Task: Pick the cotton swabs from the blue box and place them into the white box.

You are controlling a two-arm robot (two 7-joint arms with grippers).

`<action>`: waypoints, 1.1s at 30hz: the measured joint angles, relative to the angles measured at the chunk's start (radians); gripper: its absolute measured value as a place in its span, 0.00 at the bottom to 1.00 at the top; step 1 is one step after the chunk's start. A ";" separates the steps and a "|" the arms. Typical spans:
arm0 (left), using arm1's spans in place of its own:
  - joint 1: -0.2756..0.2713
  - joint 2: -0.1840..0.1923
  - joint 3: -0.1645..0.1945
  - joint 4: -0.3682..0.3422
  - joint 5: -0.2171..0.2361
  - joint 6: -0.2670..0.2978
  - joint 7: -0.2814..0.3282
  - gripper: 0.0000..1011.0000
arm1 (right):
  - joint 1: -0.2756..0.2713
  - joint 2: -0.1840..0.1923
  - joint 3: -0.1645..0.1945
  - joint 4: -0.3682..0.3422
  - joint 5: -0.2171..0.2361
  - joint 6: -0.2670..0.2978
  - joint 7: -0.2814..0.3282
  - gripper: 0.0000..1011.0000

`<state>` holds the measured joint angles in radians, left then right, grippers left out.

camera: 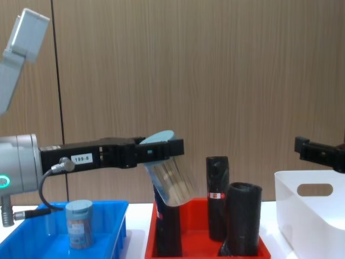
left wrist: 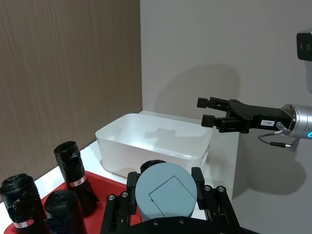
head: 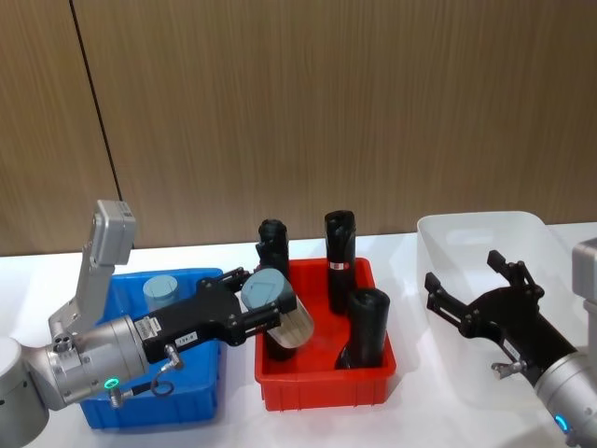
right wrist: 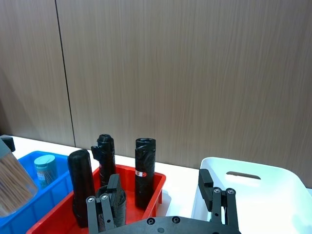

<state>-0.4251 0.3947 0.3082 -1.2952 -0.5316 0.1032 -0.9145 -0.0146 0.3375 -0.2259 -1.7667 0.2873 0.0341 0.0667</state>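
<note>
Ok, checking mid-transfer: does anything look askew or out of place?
The cotton swab tub in the left gripper hangs tilted above the red bin, short of the white box. One black roll there leans.

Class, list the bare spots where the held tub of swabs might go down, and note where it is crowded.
Free: the floor inside the white box, near the open right gripper; the table strip between red bin and white box. Crowded: the red bin, packed with black rolls, below the left gripper and its held tub.
</note>
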 joint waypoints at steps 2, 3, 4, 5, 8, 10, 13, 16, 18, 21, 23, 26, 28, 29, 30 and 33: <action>0.000 0.000 0.003 0.002 0.000 -0.002 -0.005 0.66 | 0.000 0.000 0.000 0.000 0.000 0.000 0.000 0.99; 0.000 0.000 0.004 0.003 0.000 -0.003 -0.007 0.66 | 0.000 0.000 0.000 0.000 0.000 0.000 0.000 0.99; 0.000 0.001 0.005 0.003 0.000 -0.005 -0.007 0.66 | 0.000 0.000 0.000 0.000 0.000 0.000 0.000 0.99; 0.000 0.001 0.005 0.003 0.000 -0.006 -0.007 0.66 | 0.000 0.000 0.000 0.000 0.000 0.000 0.000 0.99; 0.002 0.002 0.007 0.004 0.000 -0.012 -0.007 0.66 | 0.000 0.000 0.000 0.000 0.000 0.000 0.000 0.99; 0.002 0.002 0.008 0.005 -0.001 -0.015 -0.007 0.66 | 0.000 0.000 0.000 0.000 0.000 0.000 0.000 0.99; 0.004 0.003 0.009 0.006 -0.002 -0.019 -0.005 0.66 | 0.000 0.000 0.000 0.000 0.000 0.000 0.000 0.99; 0.005 0.004 0.011 0.006 -0.004 -0.022 -0.004 0.66 | 0.000 0.000 0.000 0.000 -0.001 0.000 0.002 0.99; 0.005 0.004 0.011 0.007 -0.004 -0.024 -0.002 0.66 | 0.000 0.000 0.000 0.000 -0.005 0.000 0.004 0.99; 0.006 0.004 0.012 0.007 -0.005 -0.026 -0.001 0.66 | 0.002 0.002 0.000 0.000 -0.019 -0.004 0.015 0.99; 0.006 0.005 0.012 0.007 -0.005 -0.027 -0.001 0.66 | 0.003 0.003 0.000 0.001 -0.026 -0.005 0.023 0.99; 0.007 0.005 0.012 0.008 -0.006 -0.028 0.000 0.66 | 0.005 0.007 -0.001 0.002 -0.037 -0.007 0.043 0.99; 0.007 0.005 0.012 0.008 -0.006 -0.029 0.000 0.66 | 0.007 0.010 -0.001 0.003 -0.043 -0.008 0.058 0.99; 0.007 0.005 0.013 0.008 -0.006 -0.029 0.001 0.66 | 0.008 0.012 -0.002 0.003 -0.049 -0.008 0.072 0.99; 0.007 0.005 0.013 0.008 -0.006 -0.030 0.001 0.66 | 0.009 0.013 -0.002 0.003 -0.050 -0.008 0.082 0.99; 0.007 0.005 0.013 0.008 -0.007 -0.030 0.001 0.66 | 0.013 0.019 -0.002 0.005 -0.057 -0.008 0.115 0.99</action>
<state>-0.4178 0.4002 0.3212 -1.2870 -0.5382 0.0727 -0.9133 -0.0016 0.3570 -0.2279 -1.7619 0.2299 0.0256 0.1819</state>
